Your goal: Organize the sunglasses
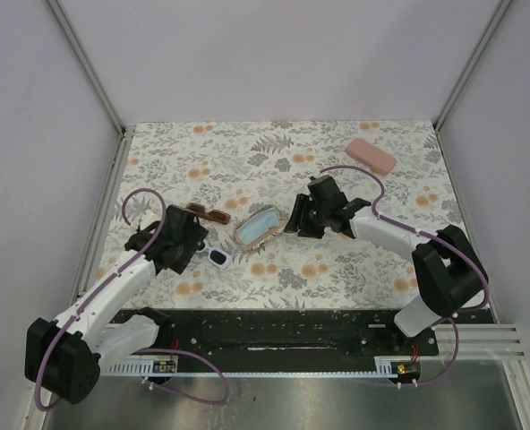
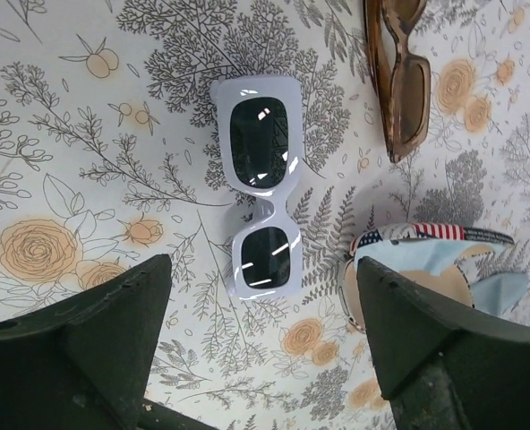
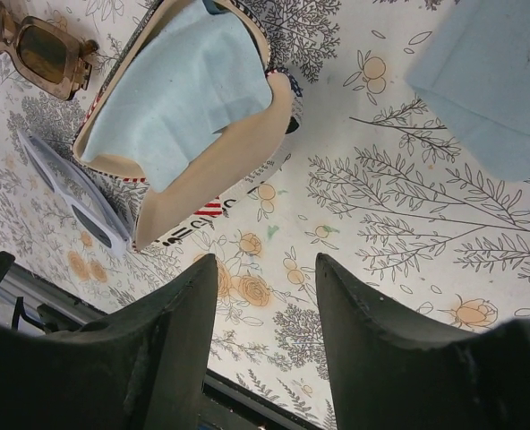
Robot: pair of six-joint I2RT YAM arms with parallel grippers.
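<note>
The white sunglasses [image 2: 258, 184] lie flat on the floral table, dark lenses up, just ahead of my left gripper [image 2: 263, 264], which is open and holds nothing. In the top view this pair [image 1: 217, 258] sits beside the left gripper [image 1: 196, 246]. The brown sunglasses [image 2: 401, 81] lie further out, also seen from above [image 1: 208, 213]. My right gripper [image 3: 265, 260] is open over bare table, with nothing between its fingers. It hovers just right of the stars-and-stripes pouch [image 3: 184, 116], whose mouth gapes with a pale blue cloth showing.
A pink hard case [image 1: 371, 155] lies at the back right. A pale blue cloth [image 3: 489, 81] lies near the right gripper. The pouch [image 1: 258, 227] sits between the two arms. White walls and metal rails bound the table.
</note>
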